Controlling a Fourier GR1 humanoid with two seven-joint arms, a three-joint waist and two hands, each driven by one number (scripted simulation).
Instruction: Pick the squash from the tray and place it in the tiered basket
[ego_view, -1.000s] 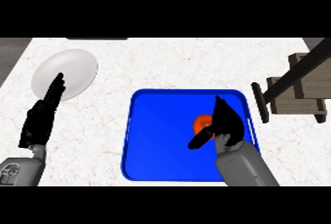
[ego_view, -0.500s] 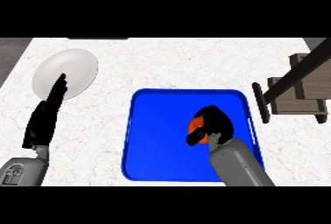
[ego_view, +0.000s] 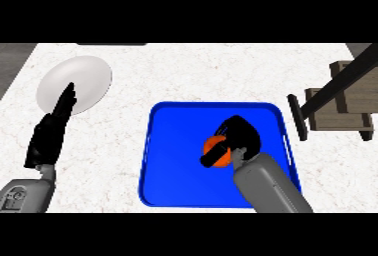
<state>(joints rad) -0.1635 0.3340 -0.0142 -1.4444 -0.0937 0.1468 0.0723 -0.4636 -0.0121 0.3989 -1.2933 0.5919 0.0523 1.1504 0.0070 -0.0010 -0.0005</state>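
An orange squash (ego_view: 214, 144) lies in the blue tray (ego_view: 174, 155), near the tray's middle. My right hand (ego_view: 238, 135) is curled over the squash, with the thumb across its front, and hides most of it. The tiered basket (ego_view: 347, 102), made of wooden slats with dark posts, stands at the right edge of the counter, right of the tray. My left hand (ego_view: 52, 132) rests open at the left, fingers pointing up, its tips in front of a white plate.
A white plate (ego_view: 77, 80) sits at the back left of the speckled white counter. The counter's back edge runs along the top of the view.
My right hand has gone from open above the squash to curled round it, covering less of the orange. The left hand has barely moved.
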